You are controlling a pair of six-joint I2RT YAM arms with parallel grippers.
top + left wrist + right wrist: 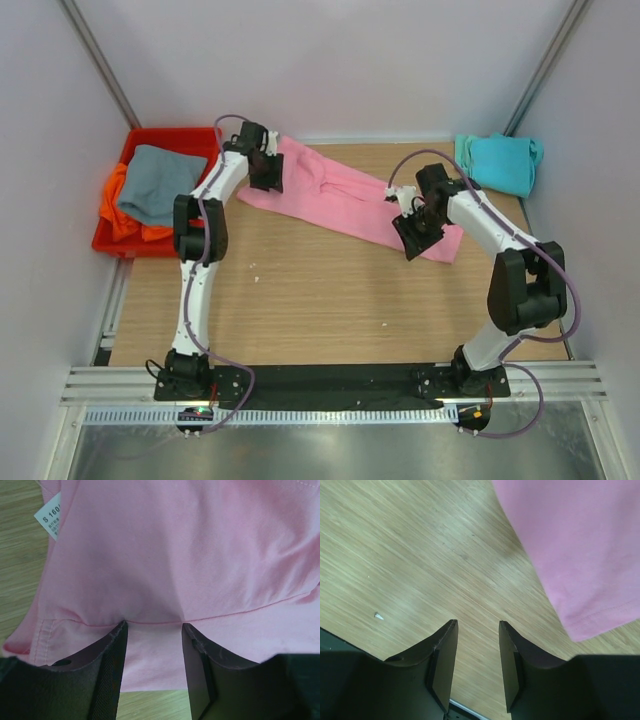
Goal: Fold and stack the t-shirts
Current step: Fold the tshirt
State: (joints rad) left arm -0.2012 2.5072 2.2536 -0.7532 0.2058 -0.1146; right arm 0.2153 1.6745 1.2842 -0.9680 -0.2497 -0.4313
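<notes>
left jaws: parted, nothing pinched, tips right at a stitched hem line of the pink t-shirt (pixel 190 555), near its left end and not far from the size label (pixel 50 515); can't tell if they touch the cloth. Looks staged to grab that end for a fold
right jaws: parted too, empty, over bare surface (pixel 420 555) just beside the shirt's lower right corner, not touching it. My guess: lining up on the matching end
pink shirt lies as a long band slanting across the far half of the surface, left end near the red bin (pixel 170 134), right end near the teal t-shirt (pixel 500 162) folded in the far right corner
grey t-shirt (pixel 155 185) over orange t-shirt (pixel 112 205), both in the bin, unfolded
near half is open wood, so room to fold toward the arm bases; walls close on both sides, bin rim tight by the left arm
</notes>
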